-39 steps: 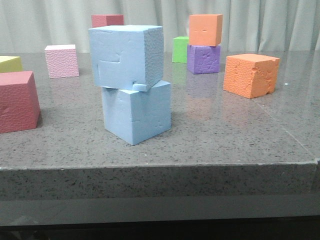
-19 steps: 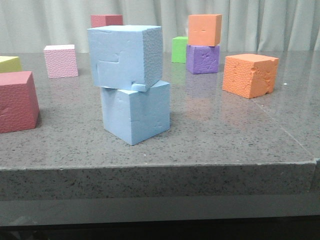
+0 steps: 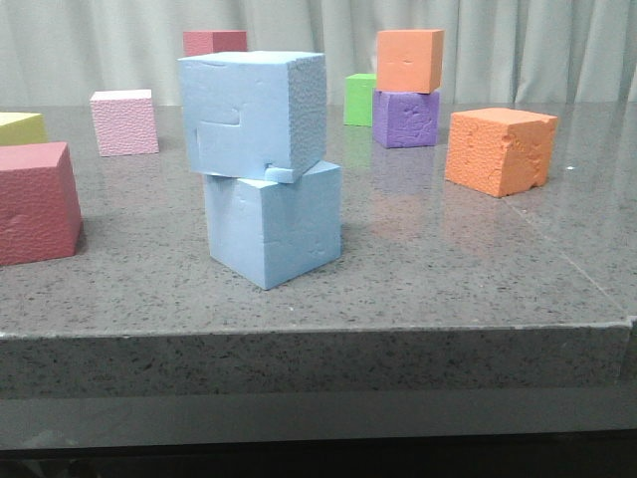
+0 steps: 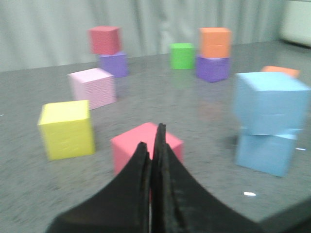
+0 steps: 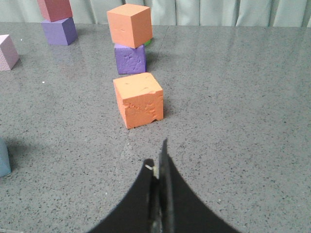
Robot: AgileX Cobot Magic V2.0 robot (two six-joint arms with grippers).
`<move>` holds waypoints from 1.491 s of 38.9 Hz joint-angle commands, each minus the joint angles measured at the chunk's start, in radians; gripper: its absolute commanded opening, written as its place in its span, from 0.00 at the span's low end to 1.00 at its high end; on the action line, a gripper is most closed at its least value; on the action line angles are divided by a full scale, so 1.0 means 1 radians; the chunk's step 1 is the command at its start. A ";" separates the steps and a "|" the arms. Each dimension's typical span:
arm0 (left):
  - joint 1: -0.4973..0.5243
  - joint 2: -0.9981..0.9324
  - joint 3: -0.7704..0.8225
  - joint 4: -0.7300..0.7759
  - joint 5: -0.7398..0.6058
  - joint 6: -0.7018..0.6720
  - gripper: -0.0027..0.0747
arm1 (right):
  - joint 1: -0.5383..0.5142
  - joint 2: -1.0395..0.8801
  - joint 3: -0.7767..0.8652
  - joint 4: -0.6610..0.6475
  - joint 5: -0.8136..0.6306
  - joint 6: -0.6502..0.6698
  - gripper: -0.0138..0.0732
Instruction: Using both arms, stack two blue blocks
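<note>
Two sky-blue foam cubes stand stacked near the table's front. The upper blue block [image 3: 253,113], with a rectangular groove and a chipped lower corner, rests a little askew on the lower blue block [image 3: 273,224]. The stack also shows in the left wrist view [image 4: 268,121], and its edge shows in the right wrist view [image 5: 4,158]. My left gripper [image 4: 154,138] is shut and empty, well away from the stack, with a red cube [image 4: 132,147] behind its tips. My right gripper [image 5: 158,158] is shut and empty over bare table. Neither gripper shows in the front view.
On the grey stone table [image 3: 418,289]: a red cube [image 3: 32,202] at the left, a yellow cube [image 3: 20,126], a pink cube [image 3: 123,121], an orange cube [image 3: 500,149] at the right, an orange cube on a purple cube [image 3: 406,118], a green cube [image 3: 359,98], a dark red cube [image 3: 214,42].
The front view shifts by a few pixels between frames. The blue stack and the other cubes keep their places.
</note>
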 commanded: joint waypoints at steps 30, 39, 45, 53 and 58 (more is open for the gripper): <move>0.372 -0.143 0.266 -0.014 -0.234 0.001 0.01 | -0.005 0.004 -0.027 -0.002 -0.080 -0.008 0.08; 0.372 -0.143 0.266 -0.014 -0.236 0.001 0.01 | -0.005 0.004 -0.027 -0.002 -0.080 -0.008 0.08; 0.372 -0.143 0.266 -0.014 -0.236 0.001 0.01 | -0.005 0.004 -0.027 -0.002 -0.080 -0.008 0.08; 0.372 -0.143 0.266 -0.014 -0.236 0.001 0.01 | -0.005 0.004 -0.027 -0.002 -0.080 -0.008 0.08; 0.372 -0.143 0.266 -0.014 -0.236 0.001 0.01 | -0.005 0.004 -0.027 -0.002 -0.080 -0.008 0.08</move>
